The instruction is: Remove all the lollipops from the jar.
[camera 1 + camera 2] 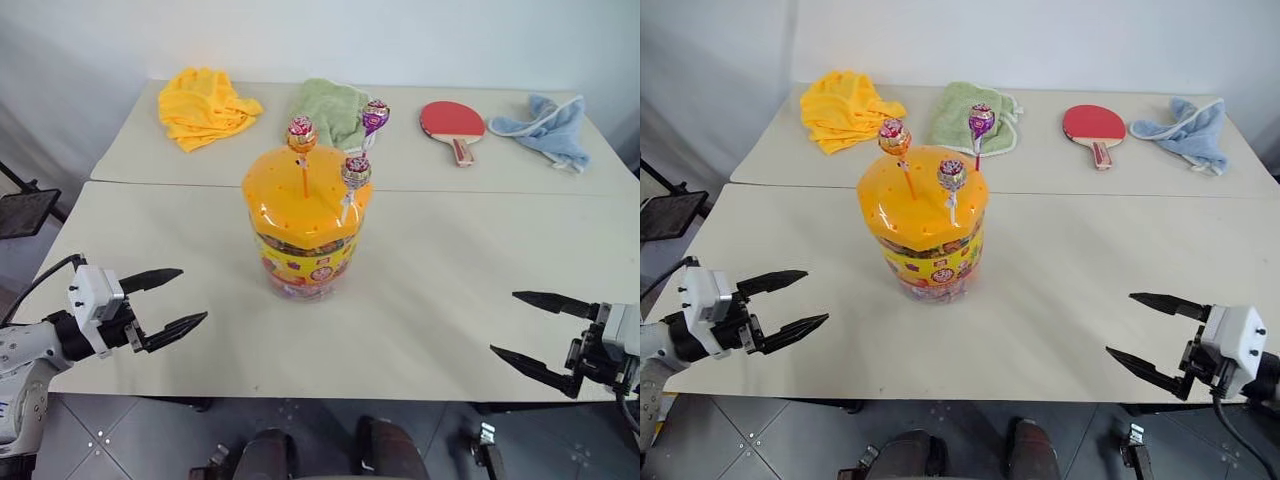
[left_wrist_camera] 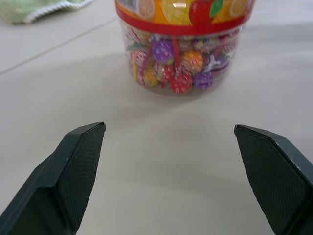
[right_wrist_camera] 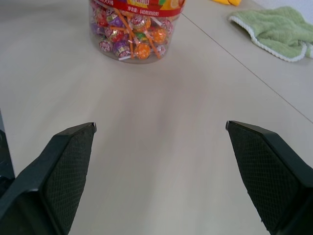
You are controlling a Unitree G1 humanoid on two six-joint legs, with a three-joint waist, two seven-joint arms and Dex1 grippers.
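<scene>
Both jaw pairs spread wide, empty: left gripper (image 1: 168, 299) at near left table edge, right gripper (image 1: 530, 329) at near right, each well apart from jar (image 1: 305, 240).

Jar mid-table, upright, orange domed lid on. Three lollipops stand in lid holes: orange-stick lollipop (image 1: 302, 134) left, purple lollipop (image 1: 375, 117) far right, pale-stick lollipop (image 1: 356, 172) near right.

Likely light, thin sticks stiff but bendable, wrappers slick. Best pinch stick just below head, pull straight up. Jar full of candy, probably heavy enough to stay put.
</scene>
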